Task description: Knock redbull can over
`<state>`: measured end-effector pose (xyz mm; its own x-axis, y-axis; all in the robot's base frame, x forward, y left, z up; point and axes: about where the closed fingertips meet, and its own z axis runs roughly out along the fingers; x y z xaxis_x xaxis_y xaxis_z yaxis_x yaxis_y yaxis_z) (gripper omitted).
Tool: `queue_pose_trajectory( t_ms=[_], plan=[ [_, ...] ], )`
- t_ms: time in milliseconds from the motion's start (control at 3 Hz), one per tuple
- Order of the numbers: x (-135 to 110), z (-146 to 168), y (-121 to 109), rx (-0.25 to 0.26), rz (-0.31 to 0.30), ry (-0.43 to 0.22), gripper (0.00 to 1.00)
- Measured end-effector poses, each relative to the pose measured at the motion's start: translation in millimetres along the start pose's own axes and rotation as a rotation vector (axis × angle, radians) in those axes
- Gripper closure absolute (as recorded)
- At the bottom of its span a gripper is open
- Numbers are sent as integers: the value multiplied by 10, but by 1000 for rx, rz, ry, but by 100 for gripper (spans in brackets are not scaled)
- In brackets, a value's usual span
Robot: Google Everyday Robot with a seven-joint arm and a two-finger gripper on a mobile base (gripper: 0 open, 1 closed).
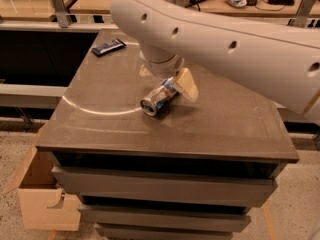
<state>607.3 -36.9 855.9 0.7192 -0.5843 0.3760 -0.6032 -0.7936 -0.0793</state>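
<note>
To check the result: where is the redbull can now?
In the camera view, the redbull can lies on its side in the middle of the table, just under the gripper.
</note>
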Motion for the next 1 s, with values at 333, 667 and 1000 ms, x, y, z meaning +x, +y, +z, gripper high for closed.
queue_pose_trajectory(
  t_ms=[333,667,1000],
  plan=[
    [272,-247,-32,56,91,-7,0],
    [849,-821,79,129,245,63,0],
    [1046,-1078,48,187,289,81,0]
  ],
)
